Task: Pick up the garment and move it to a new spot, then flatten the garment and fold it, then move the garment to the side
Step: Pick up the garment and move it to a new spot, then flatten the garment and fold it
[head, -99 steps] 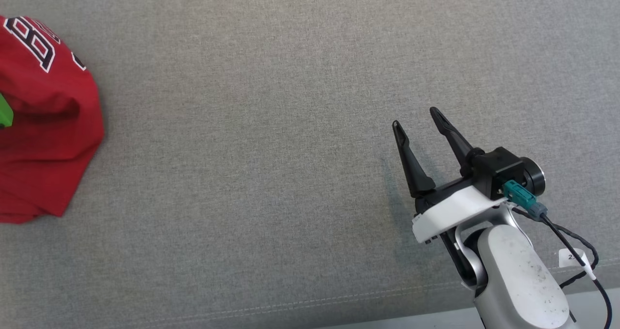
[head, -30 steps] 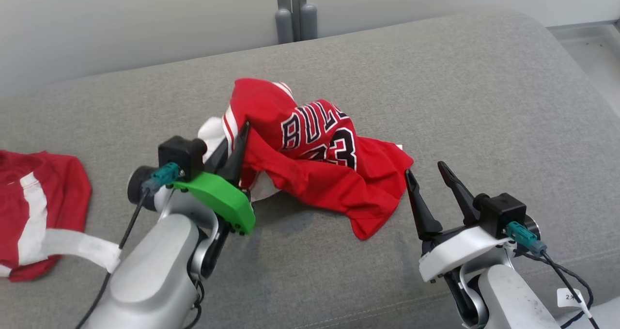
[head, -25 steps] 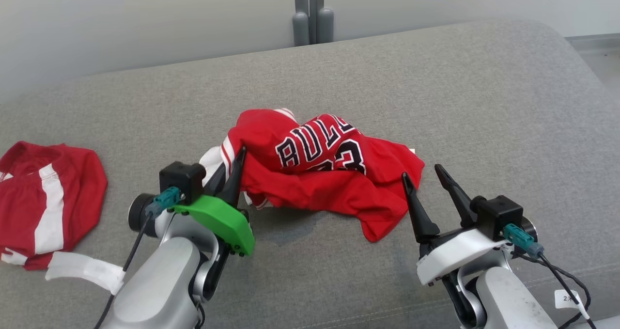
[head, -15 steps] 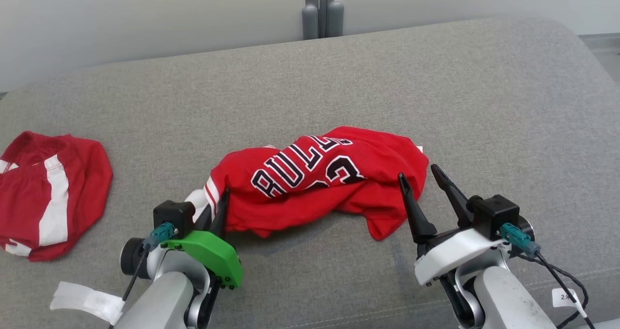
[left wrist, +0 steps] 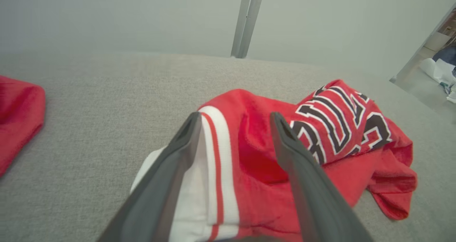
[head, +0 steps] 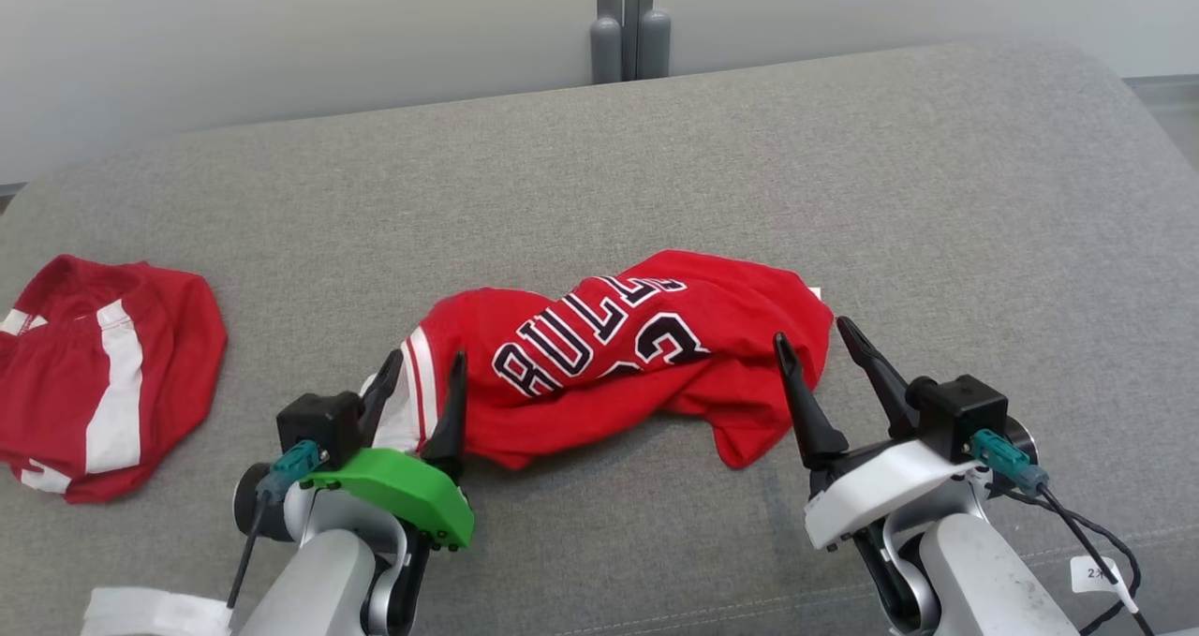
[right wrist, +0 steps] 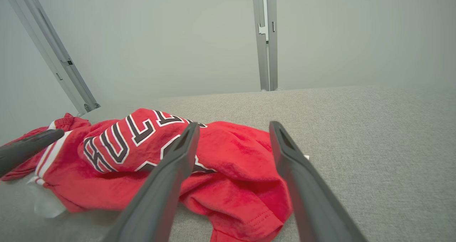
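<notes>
As it gapes, the left tool [head: 426, 359] apparently straddles the garment [head: 646, 355].

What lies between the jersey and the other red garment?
Bare grey cushion, as the head view shows. The open left gripper straddles the near edge of the jersey.

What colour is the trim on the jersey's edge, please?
Trim: white with a thin red stripe; clearest in left wrist view.

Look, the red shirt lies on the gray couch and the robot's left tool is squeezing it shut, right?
No. The left tool is open, its jaws spread apart around the striped edge of the red shirt, as the left wrist view shows. The shirt does lie on the gray couch.
</notes>
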### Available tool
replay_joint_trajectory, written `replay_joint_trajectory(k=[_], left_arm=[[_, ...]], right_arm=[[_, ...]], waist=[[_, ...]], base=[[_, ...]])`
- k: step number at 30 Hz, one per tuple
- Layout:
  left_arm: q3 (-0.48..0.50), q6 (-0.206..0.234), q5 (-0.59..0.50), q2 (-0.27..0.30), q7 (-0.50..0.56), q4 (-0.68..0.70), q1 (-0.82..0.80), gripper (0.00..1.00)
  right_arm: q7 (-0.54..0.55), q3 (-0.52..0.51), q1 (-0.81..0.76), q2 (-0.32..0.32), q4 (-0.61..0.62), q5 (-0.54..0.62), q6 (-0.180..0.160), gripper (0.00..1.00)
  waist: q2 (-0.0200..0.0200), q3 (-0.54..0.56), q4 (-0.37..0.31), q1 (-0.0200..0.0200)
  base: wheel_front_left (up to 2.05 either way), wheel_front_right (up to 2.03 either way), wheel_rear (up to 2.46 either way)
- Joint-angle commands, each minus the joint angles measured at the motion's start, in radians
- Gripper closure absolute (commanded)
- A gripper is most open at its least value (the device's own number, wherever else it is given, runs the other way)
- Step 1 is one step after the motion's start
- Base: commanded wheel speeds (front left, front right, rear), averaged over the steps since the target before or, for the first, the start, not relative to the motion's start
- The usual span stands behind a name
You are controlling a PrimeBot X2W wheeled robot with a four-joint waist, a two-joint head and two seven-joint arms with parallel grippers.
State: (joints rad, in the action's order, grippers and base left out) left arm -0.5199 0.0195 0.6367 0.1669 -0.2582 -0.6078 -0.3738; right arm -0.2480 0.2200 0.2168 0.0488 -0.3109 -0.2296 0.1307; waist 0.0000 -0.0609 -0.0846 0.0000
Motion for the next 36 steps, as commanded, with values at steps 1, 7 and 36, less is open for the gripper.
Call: replay_joint_trajectory(k=[1,7,36], left_arm=[[0.033,0.008,-0.038,-0.001,-0.006,0.050,0.040,0.00],[0.184,0.024,-0.183,-0.021,-0.006,0.282,0.157,0.00],[0.560,0.060,-0.449,-0.070,-0.006,0.613,0.511,0.00]], right_arm=[[-0.002,-0.005,-0.006,0.003,0.001,0.001,0.000,0.00],[-0.003,-0.021,-0.019,0.003,-0.002,-0.002,0.000,0.00],[0.057,-0.199,-0.108,0.003,-0.034,0.038,0.000,0.00]], waist=[[0.0000,0.004,0.005,0.0000],[0.0000,0.020,0.025,0.0000],[0.0000,0.076,0.106,0.0000]], base=[[0.00,0.00,0.00],[0.00,0.00,0.00],[0.00,0.00,0.00]])
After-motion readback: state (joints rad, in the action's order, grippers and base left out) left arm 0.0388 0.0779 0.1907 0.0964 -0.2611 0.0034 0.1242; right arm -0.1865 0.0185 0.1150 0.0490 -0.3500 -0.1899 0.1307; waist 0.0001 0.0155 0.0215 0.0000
